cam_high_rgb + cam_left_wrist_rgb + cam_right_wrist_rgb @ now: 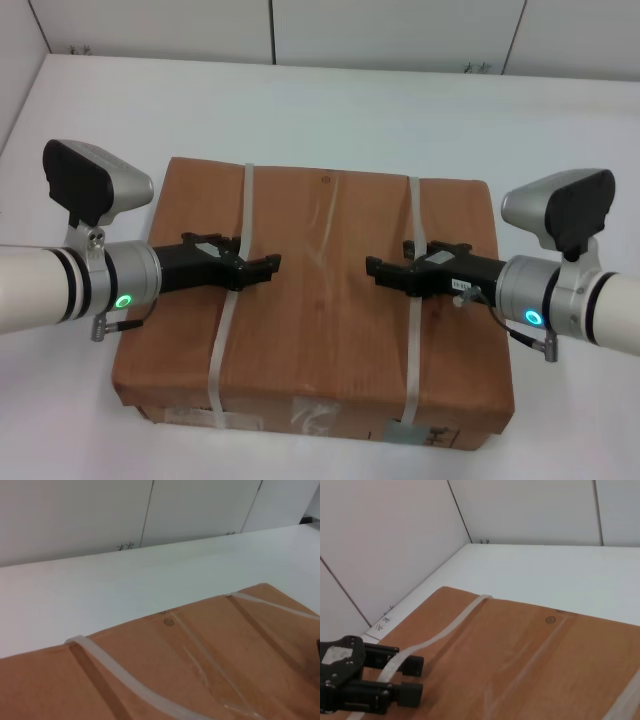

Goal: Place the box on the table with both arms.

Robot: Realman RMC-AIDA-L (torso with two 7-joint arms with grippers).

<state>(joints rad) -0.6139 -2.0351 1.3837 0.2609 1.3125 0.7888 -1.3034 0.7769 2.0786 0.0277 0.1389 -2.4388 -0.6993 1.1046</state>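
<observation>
The box point(325, 300) lies flat on the table point(330, 110), its top face toward me and its labelled side wall at the near edge. Two white straps run near to far across it, the left strap point(232, 300) and the right strap point(412, 310), with a clear tape seam down the middle between them. My left gripper point(268, 267) reaches in from the left over the box top, its fingers pointing toward the centre, and the left strap passes between them; in my right wrist view the strap lifts off the cardboard where it runs through that gripper point(412, 677), so my left gripper is hooked on the strap, fingers narrowly parted around it. My right gripper point(375, 270) reaches in from the right at about the same depth, pointing back at the left one, and the right strap crosses its body just behind the fingertips; whether its fingers are parted or closed on that strap I cannot tell. The two grippers face each other over the middle of the box, apart, with the tape seam lying between them. White table shows on the left, the right and the far side of the box.
</observation>
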